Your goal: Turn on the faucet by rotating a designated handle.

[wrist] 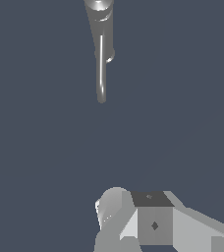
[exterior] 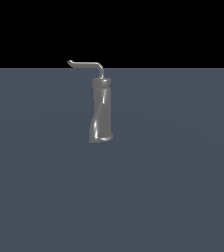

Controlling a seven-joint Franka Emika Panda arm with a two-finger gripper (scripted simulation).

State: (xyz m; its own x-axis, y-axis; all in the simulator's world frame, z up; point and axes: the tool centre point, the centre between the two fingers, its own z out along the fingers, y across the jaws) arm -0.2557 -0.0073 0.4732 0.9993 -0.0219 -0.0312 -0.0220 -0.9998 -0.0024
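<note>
Grey twisted shiny metal faucet column (exterior: 101, 112) stands upright mid-tabletop (exterior: 182, 187). Thin grey L-shaped rod handle (exterior: 87, 64) juts from its top toward the exterior view's left. Wrist view: handle's (wrist: 101, 69) long axis runs toward the hand (wrist: 133, 221), well apart; hand's opening can't be judged.
</note>
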